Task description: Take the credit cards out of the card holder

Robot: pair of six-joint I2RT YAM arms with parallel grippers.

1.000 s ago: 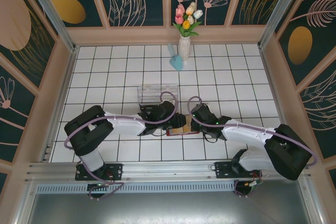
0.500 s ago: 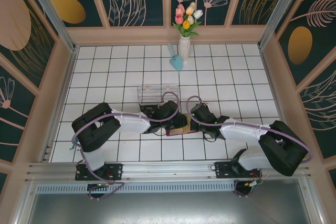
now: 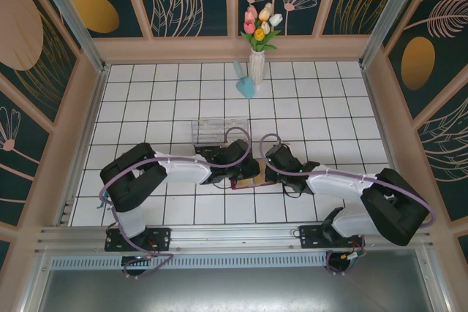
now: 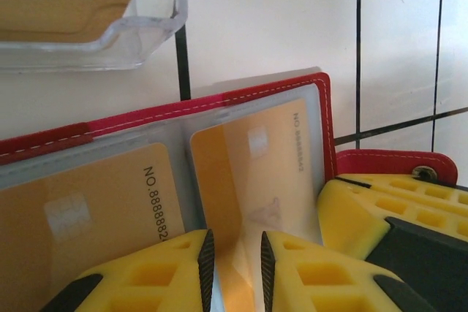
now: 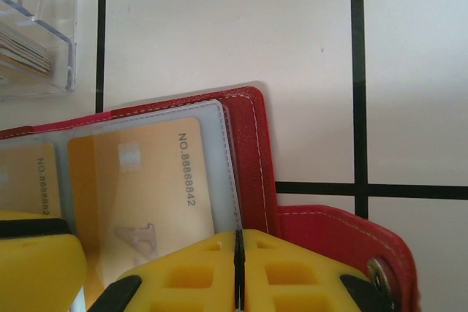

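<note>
Two black-and-white robot arms, left [image 3: 175, 169] and right [image 3: 336, 180], meet nose to nose on the white tiled table [image 3: 146, 93], just on the near side of the clear plastic box [image 3: 205, 123].

- **Holder:** The small red fold-over card holder [image 5: 252, 151] lies between them, near the box but not touching it. It is opened flat with the blue-grey pockets up. Its long axis runs left-right, parallel to the box's near wall.
- **Cards:** One gold card sits in the right pocket [image 5: 146, 180] and another in the left pocket [image 4: 88, 217]. Their long sides look crosswise to the holder, pointing at the box.
- **Tab:** The red snap tab [image 5: 344, 246] sticks out at the holder's right end, on the side away from the box.
- **Right gripper** [image 5: 238, 268]: yellow fingers pressed tight together on the holder's right edge. It reads as a hold-down.
- **Left gripper** [image 4: 234, 268]: fingers a narrow gap apart over the right-pocket card's near end, with gold showing in the gap. Nothing is clearly pinched.

My read is that the first card is not out yet. The right gripper should pin the holder. The left gripper should catch the card only, not the sleeve, and draw it low and straight along the card's length. Otherwise the holder drags or folds. I can't tell which way the pocket opens.
</note>
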